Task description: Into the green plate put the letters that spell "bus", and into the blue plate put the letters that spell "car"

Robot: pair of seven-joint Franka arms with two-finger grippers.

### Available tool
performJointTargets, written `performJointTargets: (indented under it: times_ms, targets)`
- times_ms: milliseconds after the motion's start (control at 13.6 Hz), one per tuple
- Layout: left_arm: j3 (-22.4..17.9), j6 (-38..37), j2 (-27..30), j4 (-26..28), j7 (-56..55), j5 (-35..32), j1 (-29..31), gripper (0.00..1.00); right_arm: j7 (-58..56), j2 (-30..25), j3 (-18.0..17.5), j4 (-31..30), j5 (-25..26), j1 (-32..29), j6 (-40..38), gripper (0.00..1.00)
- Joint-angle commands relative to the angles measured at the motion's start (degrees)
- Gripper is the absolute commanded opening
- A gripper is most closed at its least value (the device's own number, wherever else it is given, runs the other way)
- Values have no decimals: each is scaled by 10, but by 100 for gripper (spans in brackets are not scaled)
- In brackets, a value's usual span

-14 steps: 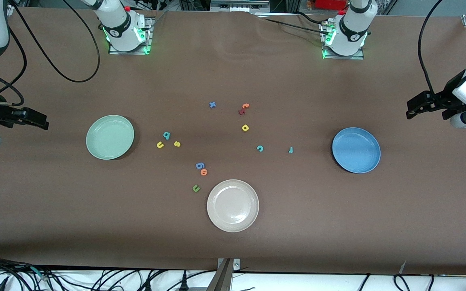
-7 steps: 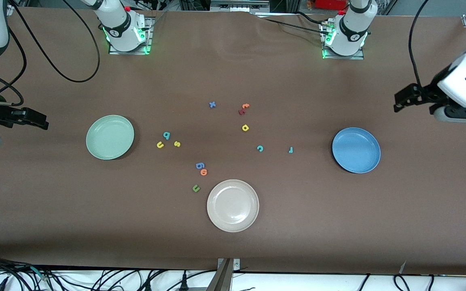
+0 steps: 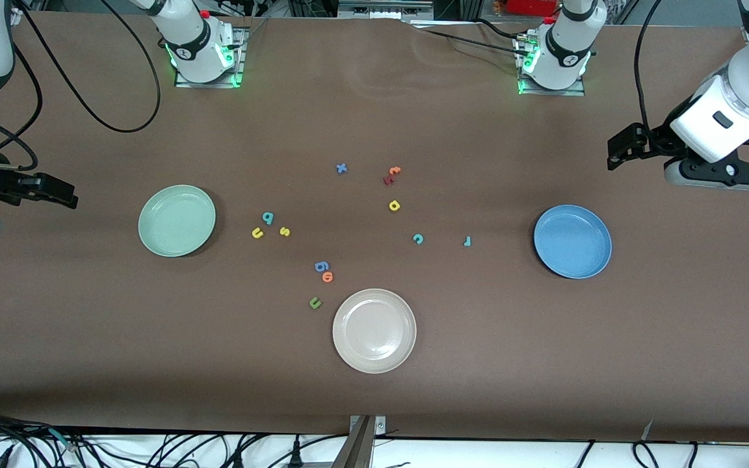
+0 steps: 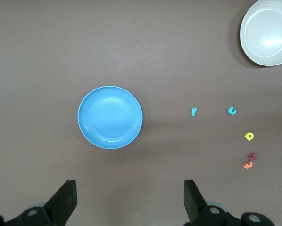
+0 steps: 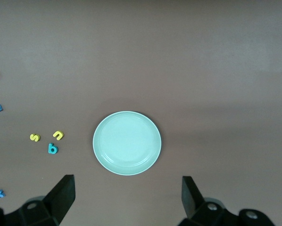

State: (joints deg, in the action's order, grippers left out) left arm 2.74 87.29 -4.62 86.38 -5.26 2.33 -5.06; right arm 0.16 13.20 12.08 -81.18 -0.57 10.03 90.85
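Observation:
The green plate (image 3: 176,221) (image 5: 127,142) lies toward the right arm's end, with the teal b (image 3: 268,218), yellow u (image 3: 257,233) and yellow s (image 3: 285,231) beside it. The blue plate (image 3: 572,241) (image 4: 110,117) lies toward the left arm's end. The teal r (image 3: 467,241), teal c (image 3: 418,238) and yellow a (image 3: 394,205) lie between it and the table's middle. My left gripper (image 3: 615,153) (image 4: 129,188) hangs open and empty over bare table near the blue plate. My right gripper (image 3: 74,196) (image 5: 127,183) waits open and empty over the table beside the green plate.
A beige-white plate (image 3: 374,330) sits nearest the front camera. Stray letters lie about: a blue x (image 3: 341,168), orange and dark red letters (image 3: 391,174), a blue g-like letter (image 3: 321,266), an orange o (image 3: 328,277) and a dark green u (image 3: 315,302).
My left gripper has swung in from the table's end toward the middle and toward the bases. The right arm and all letters have stayed put.

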Motion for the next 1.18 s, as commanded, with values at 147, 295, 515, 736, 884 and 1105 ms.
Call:
performJointTargets:
  times_ms: [147, 295, 515, 736, 884, 1105]
  targets:
    - [-2, -7, -7, -11, 1, -22, 19, 100, 4, -5, 0, -5, 2, -1, 0, 100]
    - [-1, -8, -7, -11, 0, -20, 19, 100, 5, -5, 0, -5, 2, -1, 0, 100]
    - [-2, -8, -6, -11, 5, -24, 20, 100, 6, -5, 0, -5, 2, -1, 0, 100]
    - [-2, -8, -4, -11, 5, -23, 22, 100, 8, -5, 0, -5, 2, 1, -1, 100]
    - [-2, -9, -4, -11, 6, -23, 22, 100, 9, -5, 0, -5, 2, 2, -1, 100]
    - [1, -9, -5, -11, -1, -22, 21, 100, 9, -5, -1, -5, 2, 2, -2, 100]
